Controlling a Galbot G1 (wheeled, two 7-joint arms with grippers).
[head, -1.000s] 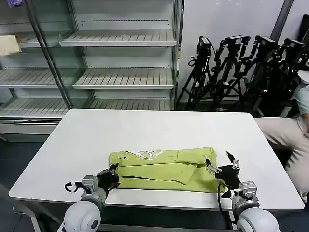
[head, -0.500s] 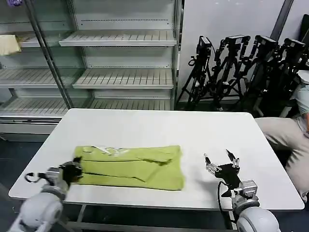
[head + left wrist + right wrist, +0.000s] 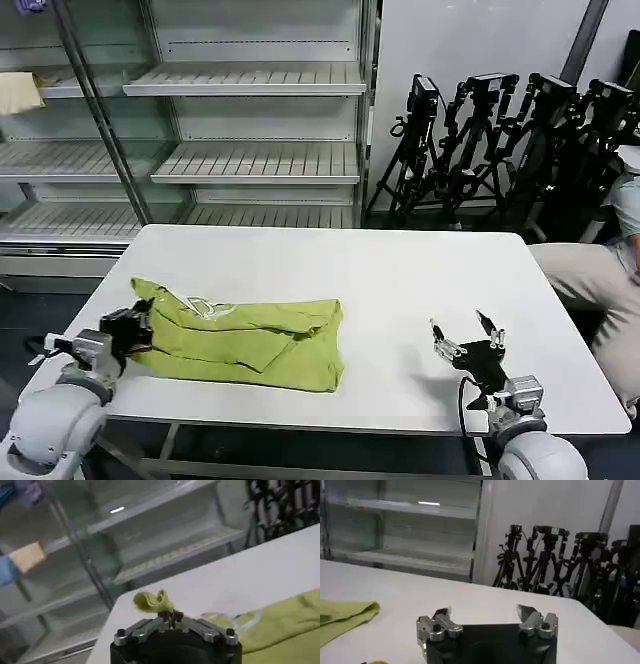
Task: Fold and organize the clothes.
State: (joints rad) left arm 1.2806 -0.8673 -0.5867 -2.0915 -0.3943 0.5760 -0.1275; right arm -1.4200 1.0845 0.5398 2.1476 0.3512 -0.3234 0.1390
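Clothes here come to one piece: a single lime yellow-green T-shirt point(image 3: 245, 335) of soft, plain fabric, folded into a rumpled, roughly oblong bundle on the left half of the white desk point(image 3: 400, 270). Pale markings show on the fabric near its left end. Two end effectors are at work level. The left end effector point(image 3: 135, 325) sits at the desk's left edge with its fingers pressed together on the shirt's left corner, which is lifted well off the surface; in the left wrist view a small crumpled tuft of the green cloth pokes up between the closed fingers point(image 3: 172, 616). The right end effector point(image 3: 465, 335) hovers over bare desk near the right front edge, well apart from the shirt, its two fingers spread wide with nothing between them. Nothing lies between it and the bundle. Behind the desk stand metal shelving racks point(image 3: 250, 110) with slatted shelves, and to the right a cluster of black tripods point(image 3: 500, 140) against the wall.
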